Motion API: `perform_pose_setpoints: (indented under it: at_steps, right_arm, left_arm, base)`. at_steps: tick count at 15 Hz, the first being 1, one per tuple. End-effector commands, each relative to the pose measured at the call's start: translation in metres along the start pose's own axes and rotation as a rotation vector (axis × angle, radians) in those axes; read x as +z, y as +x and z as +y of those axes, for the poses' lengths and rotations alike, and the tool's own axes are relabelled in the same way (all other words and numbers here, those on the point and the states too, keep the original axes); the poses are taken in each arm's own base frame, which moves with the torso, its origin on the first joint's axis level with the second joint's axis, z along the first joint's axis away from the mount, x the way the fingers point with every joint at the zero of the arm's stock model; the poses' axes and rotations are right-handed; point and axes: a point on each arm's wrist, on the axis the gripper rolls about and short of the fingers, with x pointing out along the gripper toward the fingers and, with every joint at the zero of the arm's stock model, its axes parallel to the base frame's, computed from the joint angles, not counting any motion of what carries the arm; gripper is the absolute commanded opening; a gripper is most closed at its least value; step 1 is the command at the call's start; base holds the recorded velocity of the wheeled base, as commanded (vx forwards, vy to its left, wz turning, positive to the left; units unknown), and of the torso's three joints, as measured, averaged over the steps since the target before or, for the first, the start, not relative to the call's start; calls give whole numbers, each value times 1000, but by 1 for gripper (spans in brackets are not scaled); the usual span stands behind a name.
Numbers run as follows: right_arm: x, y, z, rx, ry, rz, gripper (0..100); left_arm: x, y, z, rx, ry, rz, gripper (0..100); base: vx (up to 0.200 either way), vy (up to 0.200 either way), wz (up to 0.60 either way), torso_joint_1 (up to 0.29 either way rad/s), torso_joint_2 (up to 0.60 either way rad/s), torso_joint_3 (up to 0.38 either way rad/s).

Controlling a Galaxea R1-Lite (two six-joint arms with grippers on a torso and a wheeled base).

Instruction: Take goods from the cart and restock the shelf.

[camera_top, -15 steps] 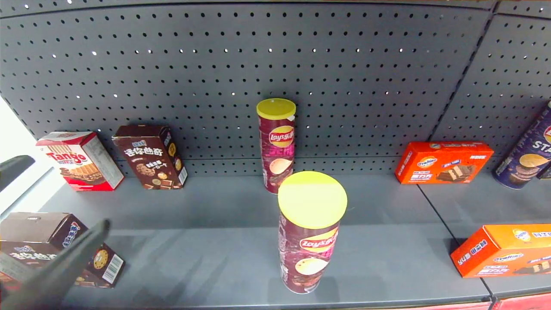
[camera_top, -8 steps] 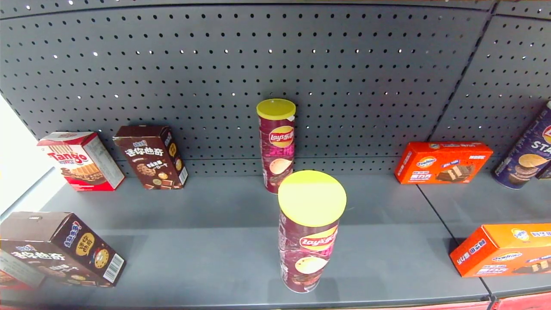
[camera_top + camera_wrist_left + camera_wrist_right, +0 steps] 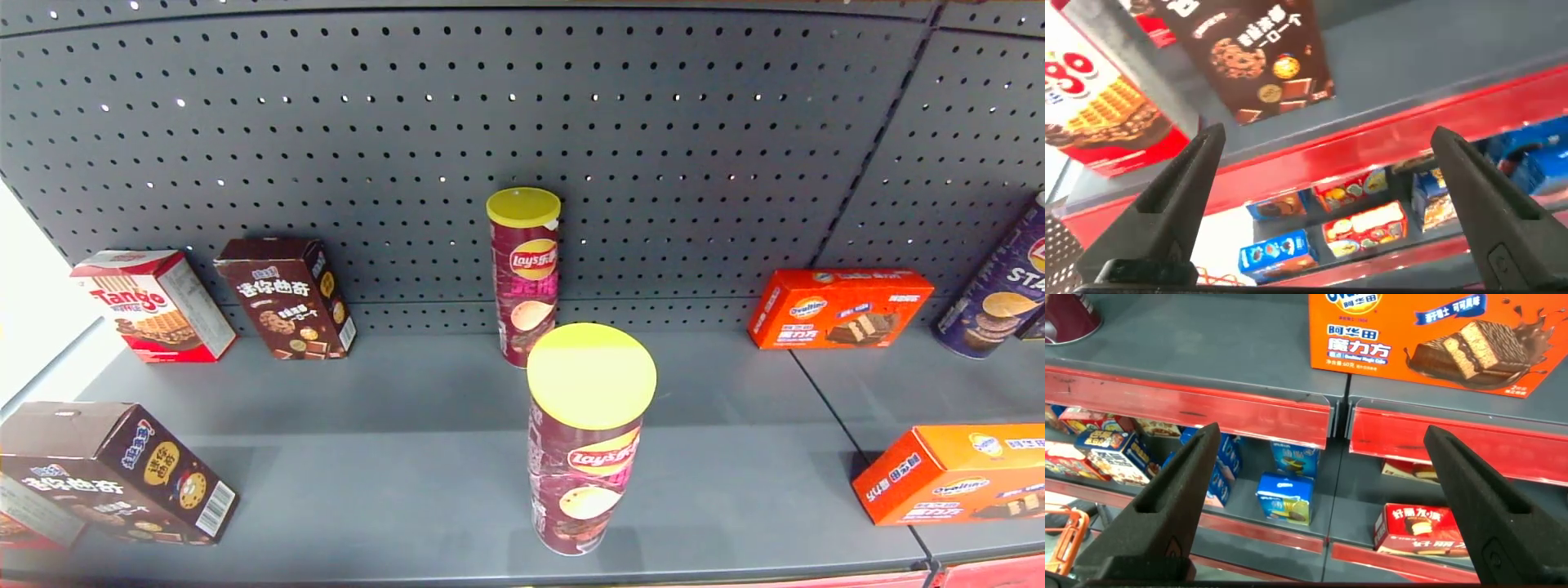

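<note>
Two maroon chips cans with yellow lids stand upright on the grey shelf: one near the front, one at the back panel. My left gripper is open and holds nothing, in front of the shelf's red edge below a brown cookie box and a red wafer box. My right gripper is open and holds nothing, in front of the shelf edge below an orange chocolate box. The base of a maroon can shows at that view's corner.
On the shelf stand a red wafer box, two brown cookie boxes, two orange boxes and a dark blue can. Free shelf room lies either side of the front can. Lower shelves hold small snack boxes.
The dark left arm and finger seen at the lower left of the head view one second ago have dropped out of it. The goods on the shelf have not moved.
</note>
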Motion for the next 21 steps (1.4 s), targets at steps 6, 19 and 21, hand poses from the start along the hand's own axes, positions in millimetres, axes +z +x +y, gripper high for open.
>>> perform_pose_setpoints:
  at_steps: [6, 19, 21]
  right_arm:
    - [0, 0, 0, 1, 0, 1, 100]
    - [0, 0, 0, 1, 1, 1, 100]
    - [0, 0, 0, 1, 1, 2, 100]
  left_arm:
    - [-1, -8, -2, 93, -20, -79, 100]
    - [-6, -7, -4, 20, -199, -40, 100]
    - [-6, -7, -4, 43, -201, -40, 100]
  base:
    - [0, 0, 0, 0, 0, 0]
    - [0, 0, 0, 0, 0, 0]
    - [0, 0, 0, 0, 0, 0]
